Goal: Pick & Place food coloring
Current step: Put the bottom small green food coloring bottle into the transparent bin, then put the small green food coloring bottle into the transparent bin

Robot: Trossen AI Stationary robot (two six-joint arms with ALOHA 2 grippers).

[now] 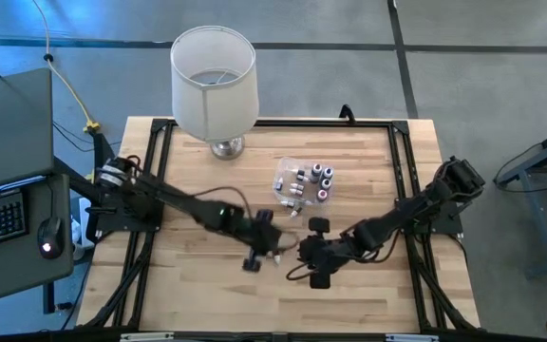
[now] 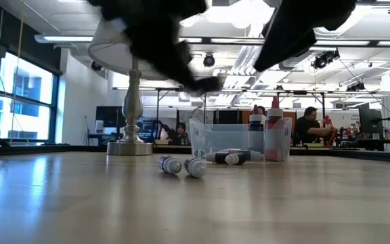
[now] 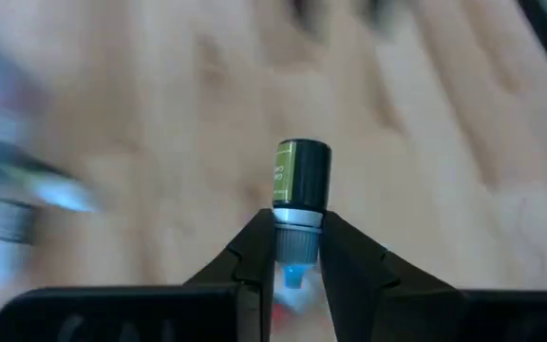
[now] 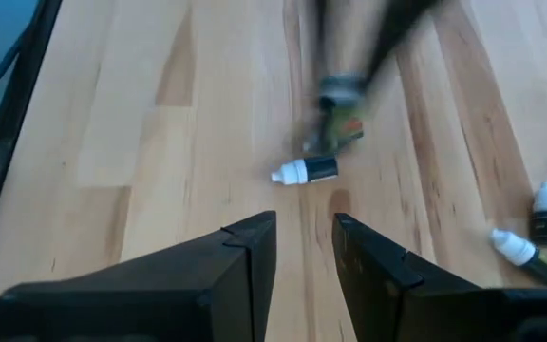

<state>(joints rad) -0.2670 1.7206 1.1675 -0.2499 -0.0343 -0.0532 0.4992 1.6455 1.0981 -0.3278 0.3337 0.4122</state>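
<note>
My left hand [image 3: 297,261] is pinching a bottle [image 3: 301,180] by the neck, right where the pale cap meets the dark body, with the body poking out past the fingertips. That looks like a decent spot: there's a little shoulder there so it shouldn't squirt out. These things seem feather-light and hard plastic, so weight's no issue, but they're round and slick, and I'd guess they roll or pop loose if squeezed off-centre.

From above, that hand [image 1: 259,249] sits in front of the tub [image 1: 288,175], on my side of it, and well apart from it. The right hand [image 4: 304,249] is just beside the left one, fingers a little apart with nothing between them, pointing at another bottle [image 4: 305,171] lying flat on the worktop [image 4: 141,142].

The table-level camera shows two loose ones [image 2: 181,165] lying on their sides short of the tub, a couple more flat right against it, and several standing upright inside.
</note>
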